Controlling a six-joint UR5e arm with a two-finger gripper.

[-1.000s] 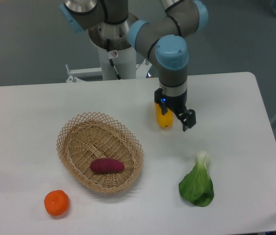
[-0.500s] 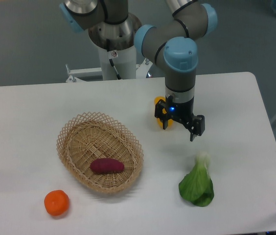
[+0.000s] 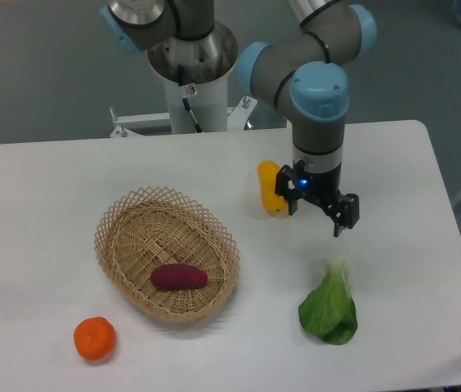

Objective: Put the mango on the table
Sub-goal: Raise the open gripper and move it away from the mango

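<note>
A: So what changed since half a second ago?

B: The gripper (image 3: 315, 212) slid right, fingers spread apart with nothing between them. The mango (image 3: 270, 188) stayed put, lying on the table (image 3: 51, 180) just left of the gripper.

A: Other stuff?

B: Same. Bok choy (image 3: 329, 304) sits below the gripper, basket (image 3: 166, 254) well off to its left.

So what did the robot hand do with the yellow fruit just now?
The gripper slid away to the right, toward the green leafy vegetable, leaving the mango lying on the table. A second ago the mango sat below its open fingers; now they are still open and off it. The mango barely shifted. The basket, the sweet potato and the orange stayed put.
</note>
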